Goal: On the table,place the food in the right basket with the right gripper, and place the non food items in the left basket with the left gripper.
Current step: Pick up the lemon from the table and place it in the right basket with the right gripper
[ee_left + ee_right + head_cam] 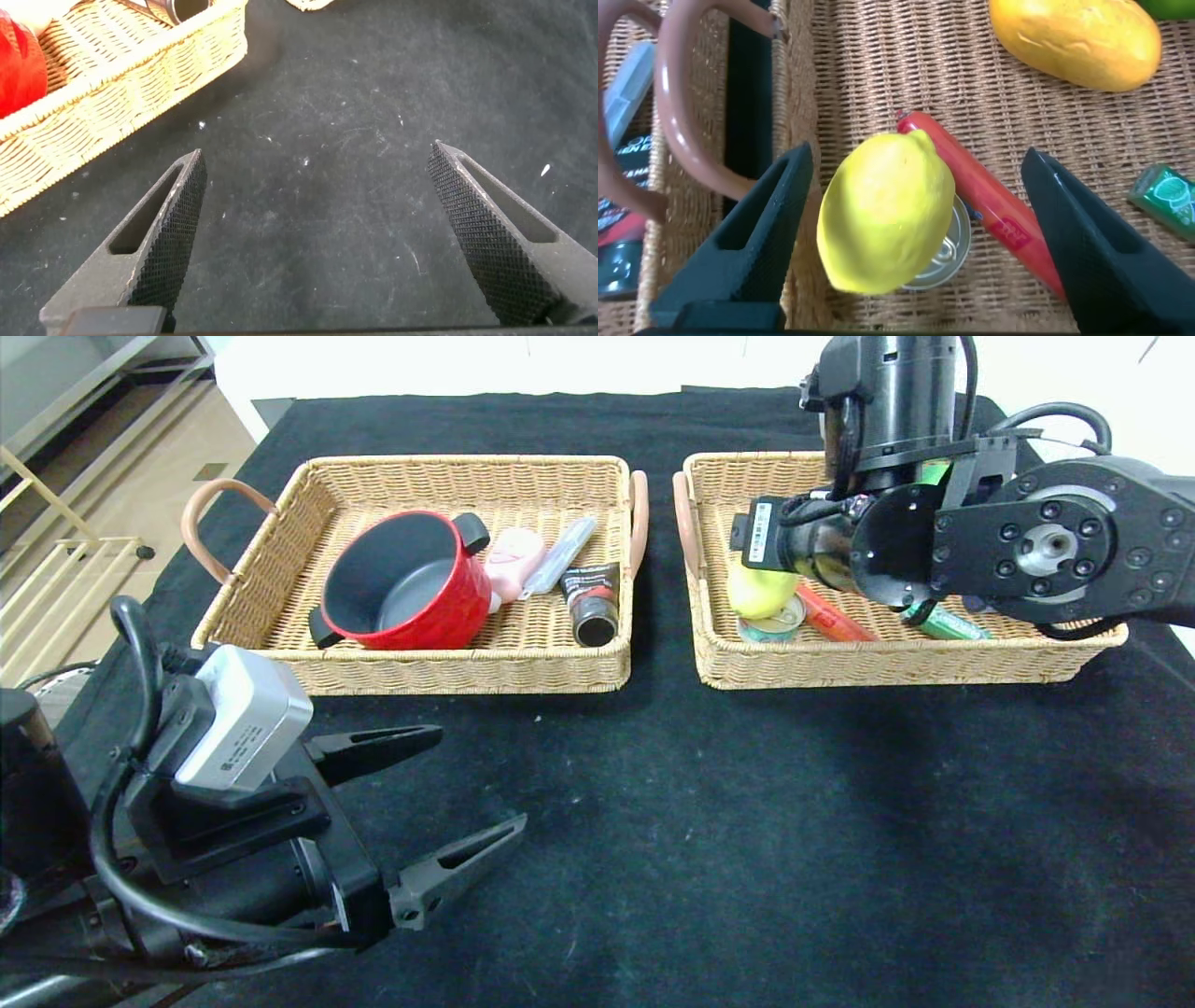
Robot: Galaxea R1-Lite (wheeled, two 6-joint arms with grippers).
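1. Our right gripper [910, 233] hangs over the near-left corner of the right basket [896, 665], fingers [747, 238] spread wide on either side of the lemon [885, 213] and gripping nothing
2. The lemon sits inside that basket, resting on a small tin can [777, 619] and touching a red sausage stick [994, 210]; a yellow mango [1078, 37] and a green packet [1167, 198] lie further in
3. We judge the lemon firm, light and waxy, so it could roll off the can; a hold across its middle would suit it best
4. Our left gripper [318, 233] hovers low over the black surface [747, 849] near the left basket [420, 672], fingers [168, 233] fully apart and empty
5. The left basket holds a red pot [406, 583], a pink item [513, 562], a pale tube [558, 558] and a dark canister [593, 607]
6. We see nothing loose on the surface, so the sorting looks nearly complete
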